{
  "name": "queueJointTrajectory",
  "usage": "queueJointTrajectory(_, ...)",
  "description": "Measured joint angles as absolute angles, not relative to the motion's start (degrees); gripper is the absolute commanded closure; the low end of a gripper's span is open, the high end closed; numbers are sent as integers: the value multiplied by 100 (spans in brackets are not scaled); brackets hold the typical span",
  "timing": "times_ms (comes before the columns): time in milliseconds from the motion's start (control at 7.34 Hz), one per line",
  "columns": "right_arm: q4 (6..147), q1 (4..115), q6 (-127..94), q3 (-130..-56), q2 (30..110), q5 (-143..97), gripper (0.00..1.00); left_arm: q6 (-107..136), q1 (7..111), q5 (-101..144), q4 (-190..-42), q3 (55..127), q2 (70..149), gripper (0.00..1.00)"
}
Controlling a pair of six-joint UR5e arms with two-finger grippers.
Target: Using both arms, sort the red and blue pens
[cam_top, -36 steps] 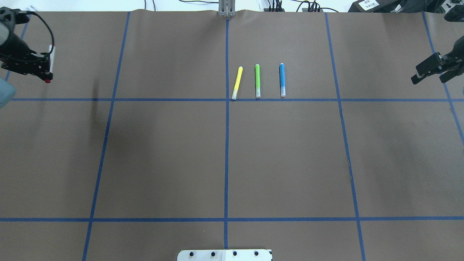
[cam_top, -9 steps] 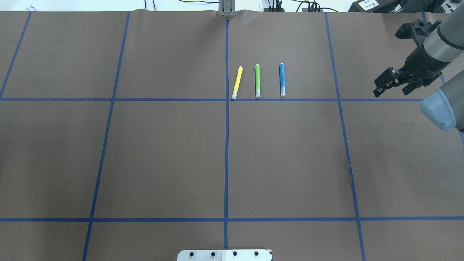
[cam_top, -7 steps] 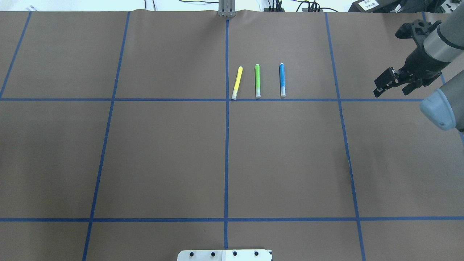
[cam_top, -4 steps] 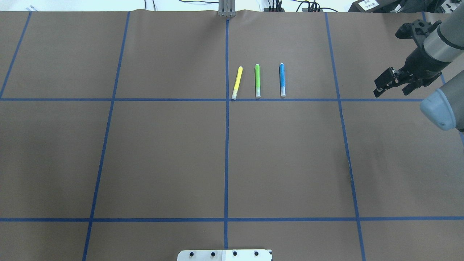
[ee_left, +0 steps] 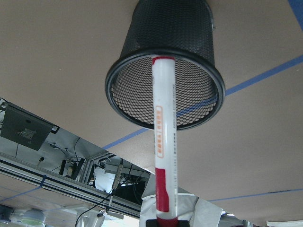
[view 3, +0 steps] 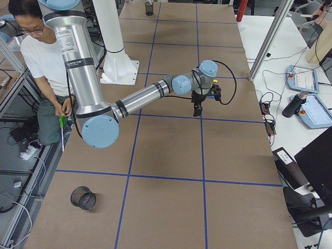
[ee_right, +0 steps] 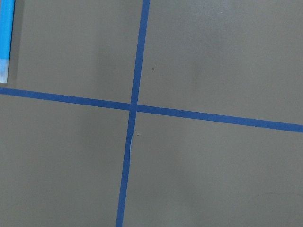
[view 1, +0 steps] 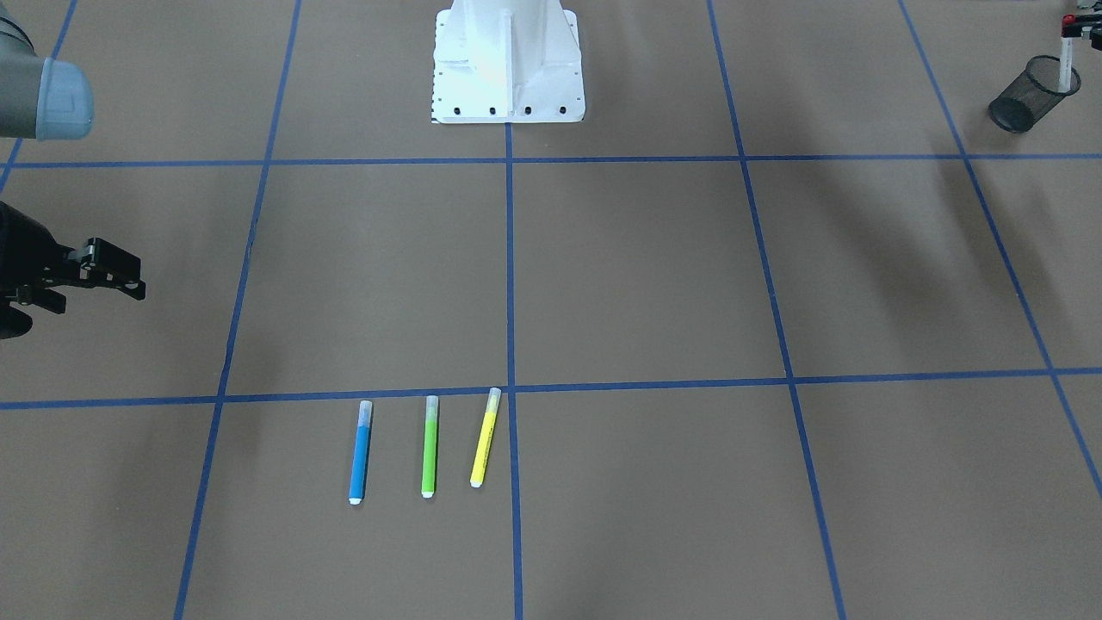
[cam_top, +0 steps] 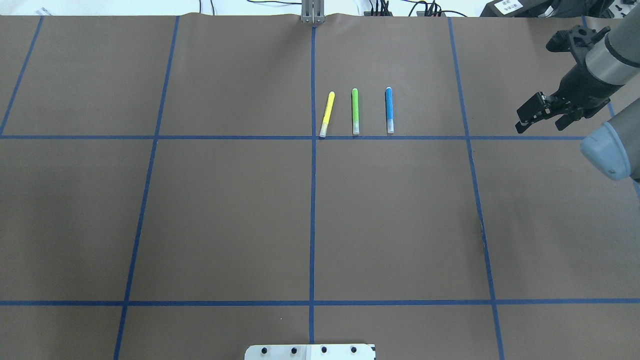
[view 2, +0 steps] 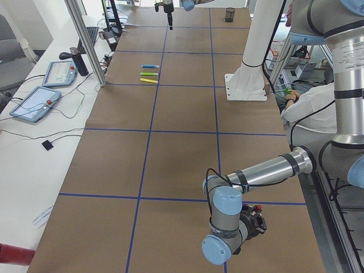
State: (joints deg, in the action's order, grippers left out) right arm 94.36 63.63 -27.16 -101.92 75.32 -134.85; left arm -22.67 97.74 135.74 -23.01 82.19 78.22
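The red pen (ee_left: 163,137), white-barrelled with a red end, hangs upright over the mouth of a black mesh cup (ee_left: 142,47). My left gripper (ee_left: 163,221) is shut on its red end. The front-facing view shows the same pen (view 1: 1066,69) dipping into the cup (view 1: 1016,112) at the top right. The blue pen (cam_top: 389,110) lies flat on the brown table. My right gripper (cam_top: 537,119) hovers open and holds nothing, well to the right of it. In the right wrist view only the blue pen's end (ee_right: 5,38) shows, at the top left.
A green highlighter (cam_top: 355,111) and a yellow highlighter (cam_top: 326,114) lie just left of the blue pen. A second mesh cup (view 3: 83,197) stands at the right end of the table. The white robot base (view 1: 508,60) sits mid-table. A person (view 3: 46,62) crouches beside it.
The left gripper with the red pen has left the overhead view to the left. The right gripper came in from the right edge toward the pens and has barely moved in the last second.
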Motion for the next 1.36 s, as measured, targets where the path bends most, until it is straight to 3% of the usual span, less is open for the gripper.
queueJointTrajectory(136,9437,6363,-2718,-10195,7535,-13488,1,-2270,9774,13577,-2299,8203,7821,56)
queueJointTrajectory(272,9439,6363,-2724,-10195,7536,-13490,1,-2271,9774,13578,-2301,8172,7818,1)
queueJointTrajectory(953,9438,6362,-2733,-10193,7519,-13464,1,-2452,9773,13755,-2341,8142,7882,0)
queueJointTrajectory(1362,9436,6267,-2738,-10174,7355,-13213,1,-2614,9765,14415,-2910,8344,8649,0)
